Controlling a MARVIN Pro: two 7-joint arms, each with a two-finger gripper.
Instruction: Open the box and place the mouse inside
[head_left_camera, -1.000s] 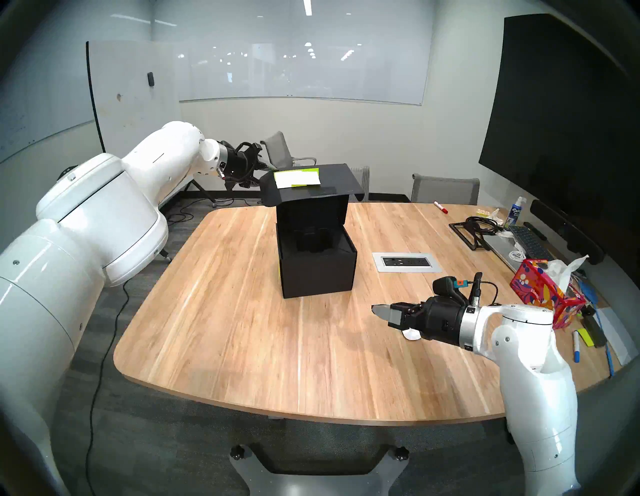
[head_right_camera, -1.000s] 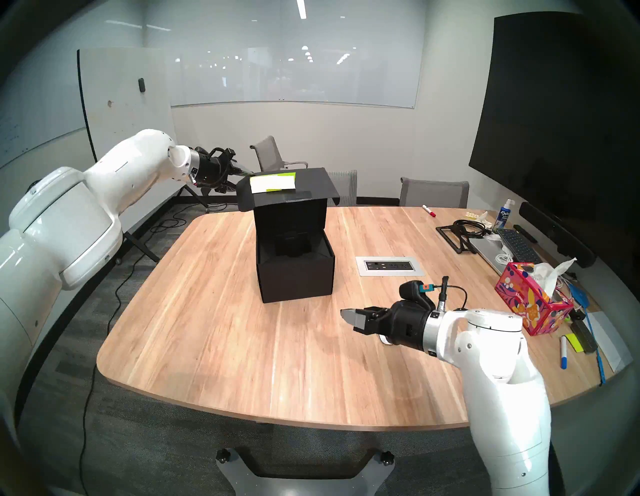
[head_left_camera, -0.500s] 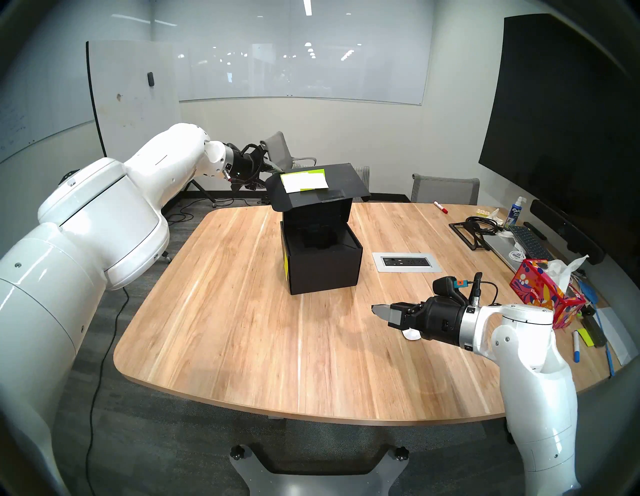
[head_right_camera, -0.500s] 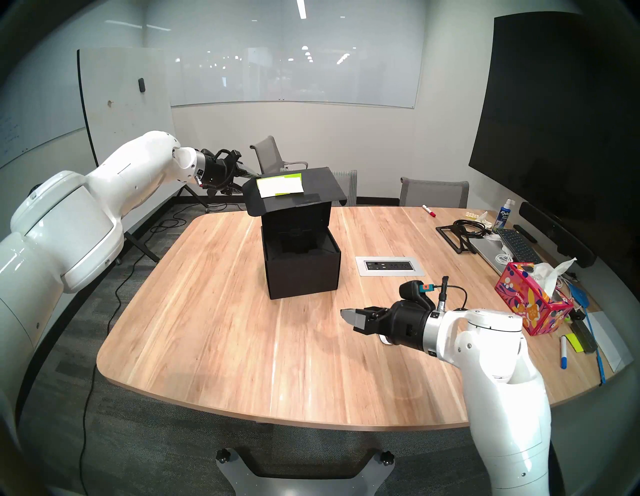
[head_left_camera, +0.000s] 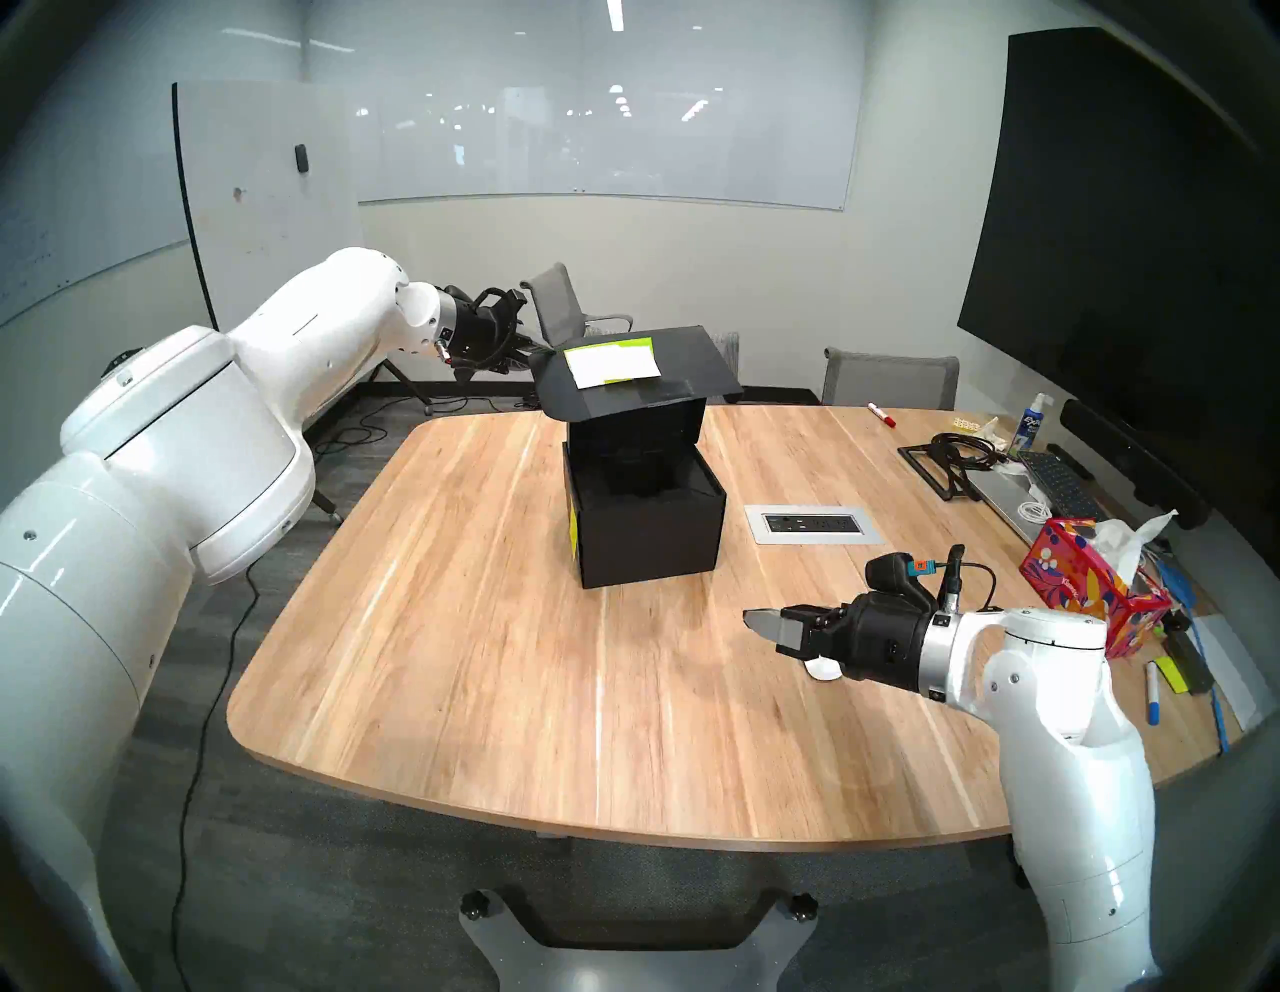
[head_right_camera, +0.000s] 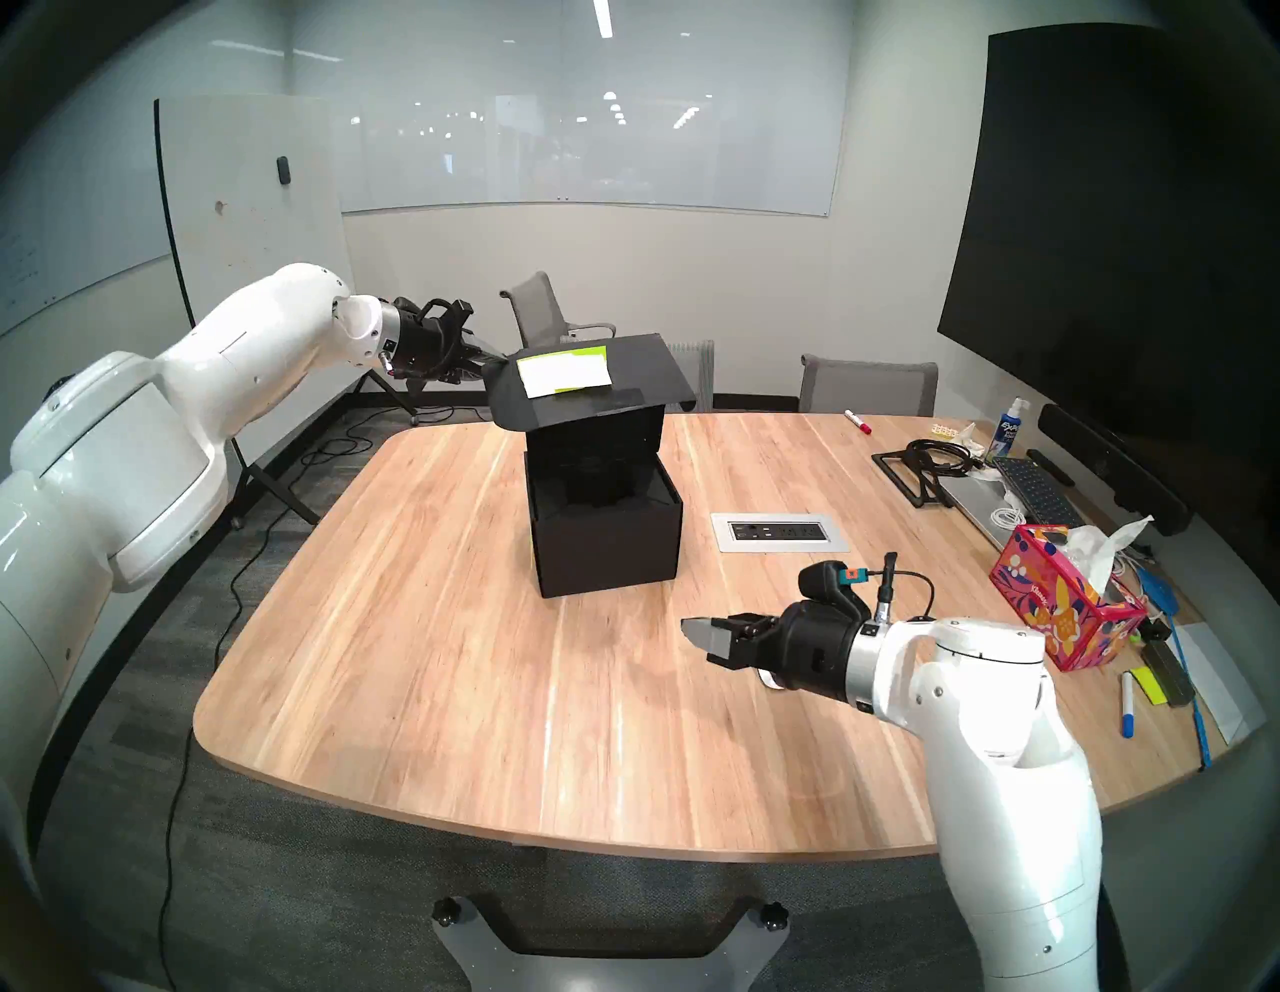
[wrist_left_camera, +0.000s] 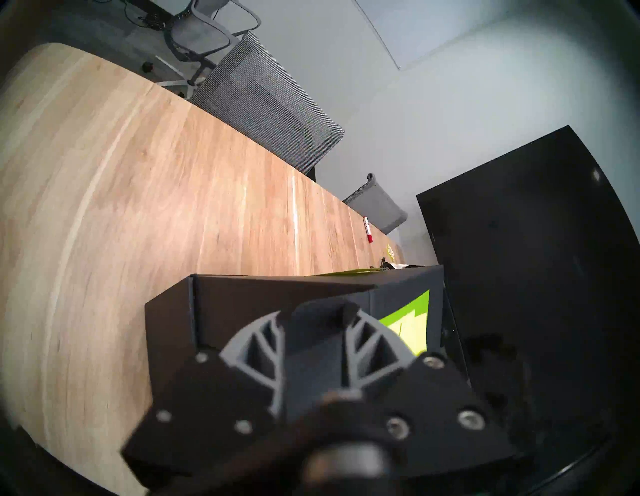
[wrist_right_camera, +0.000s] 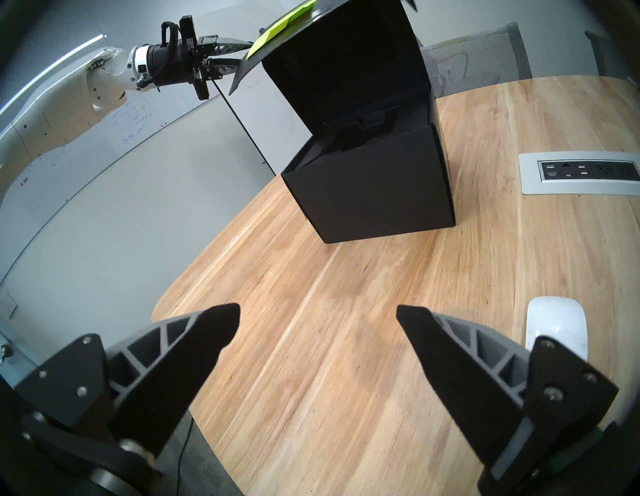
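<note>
The black box stands mid-table with its lid swung up, showing a dark recessed insert. A white label and yellow-green notes sit on the lid's flap. My left gripper reaches in from the left and is shut on that flap's edge; in the left wrist view its fingers clamp the flap. My right gripper hovers open and empty above the table, right of and nearer than the box. The white mouse lies on the table just right of the right gripper, partly hidden under it.
A power outlet plate is set into the table right of the box. A red floral tissue box, a keyboard, cables, pens and a red marker crowd the right side. Grey chairs stand behind the table.
The box slid a little to the right and turned slightly, showing a yellow-green note on its left side. The left gripper shifted with the lid, then eased back left. The right arm stayed still.
</note>
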